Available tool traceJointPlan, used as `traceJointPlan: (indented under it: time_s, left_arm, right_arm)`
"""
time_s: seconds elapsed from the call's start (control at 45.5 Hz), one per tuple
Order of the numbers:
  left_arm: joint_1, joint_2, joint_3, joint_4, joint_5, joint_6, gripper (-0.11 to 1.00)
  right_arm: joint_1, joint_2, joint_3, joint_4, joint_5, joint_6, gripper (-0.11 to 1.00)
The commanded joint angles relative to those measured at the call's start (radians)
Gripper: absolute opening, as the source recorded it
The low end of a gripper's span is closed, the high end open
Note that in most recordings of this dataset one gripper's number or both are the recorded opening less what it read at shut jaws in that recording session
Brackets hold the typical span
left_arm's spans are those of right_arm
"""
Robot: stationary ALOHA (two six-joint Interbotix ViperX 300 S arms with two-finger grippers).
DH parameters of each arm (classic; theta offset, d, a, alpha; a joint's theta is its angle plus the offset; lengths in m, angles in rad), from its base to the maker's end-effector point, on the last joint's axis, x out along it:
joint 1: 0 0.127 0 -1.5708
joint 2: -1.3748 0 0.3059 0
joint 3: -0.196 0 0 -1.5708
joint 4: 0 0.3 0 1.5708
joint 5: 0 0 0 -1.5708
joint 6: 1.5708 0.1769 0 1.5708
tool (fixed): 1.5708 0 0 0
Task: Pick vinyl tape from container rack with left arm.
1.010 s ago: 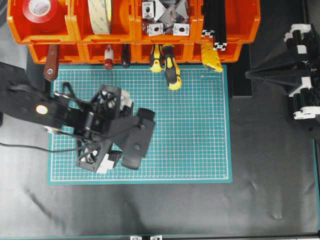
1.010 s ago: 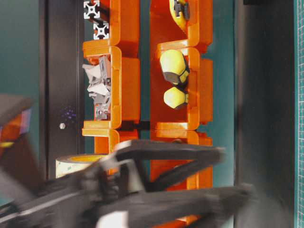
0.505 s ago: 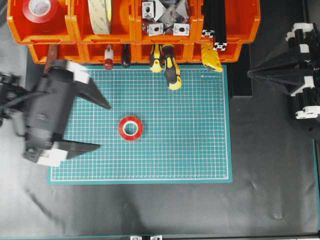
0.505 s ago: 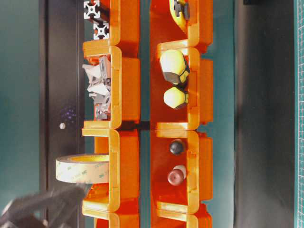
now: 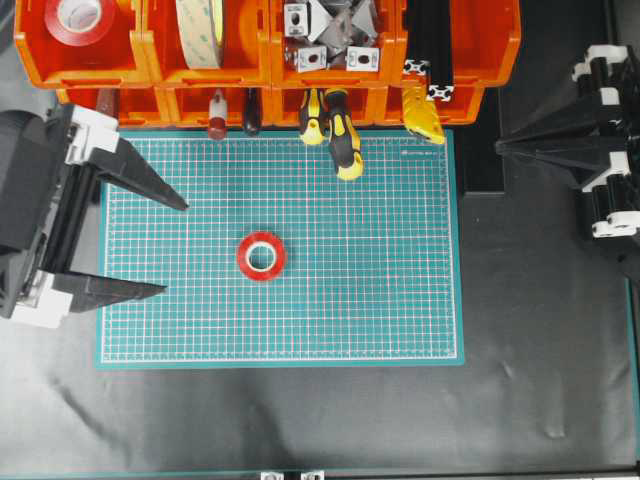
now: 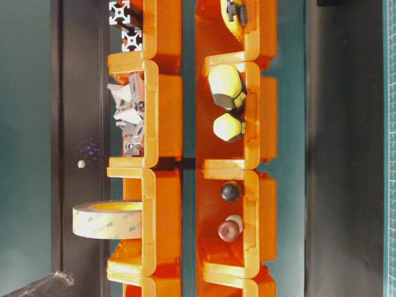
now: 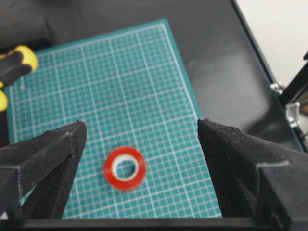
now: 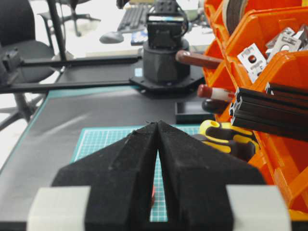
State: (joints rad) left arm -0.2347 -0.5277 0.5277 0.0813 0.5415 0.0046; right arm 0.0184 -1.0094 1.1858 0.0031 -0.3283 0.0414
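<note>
The vinyl tape [image 5: 243, 257], a small red ring with a white core, lies flat on the green cutting mat, apart from everything. In the left wrist view the vinyl tape [image 7: 108, 169] lies on the mat between and beyond the two black fingers. My left gripper [image 5: 174, 249] [image 7: 140, 121] stands wide open at the mat's left edge, holding nothing, its tips short of the tape. The orange container rack [image 5: 270, 65] runs along the top. My right gripper [image 5: 497, 147] [image 8: 158, 123] rests shut at the far right.
The rack's bins hold a larger red roll [image 5: 52, 30], a cream-beige roll [image 5: 200, 30] [image 6: 108, 219], metal brackets [image 5: 330, 35] and black extrusions [image 5: 430, 40]. Yellow-black screwdrivers [image 5: 340, 135] stick out over the mat's [image 5: 400, 290] top edge.
The left gripper, which covered the mat's middle a second ago, has drawn back to the left, still open. The red tape now lies uncovered on the mat.
</note>
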Motion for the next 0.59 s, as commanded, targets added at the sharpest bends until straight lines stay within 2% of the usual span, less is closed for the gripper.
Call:
traceJointPlan:
  time_s: [0.0,0.571]
  left_arm:
    - [0.002,-0.018,-0.006,-0.002,-0.014,0.0,0.89]
    - [0.0,-0.058,0.023,-0.002,-0.041,-0.003,0.89]
  right_arm:
    - [0.0,0.002,-0.035,0.002,0.0,0.0,0.01]
    - [0.0,0.0,-0.035,0.002,-0.003,0.002,0.01]
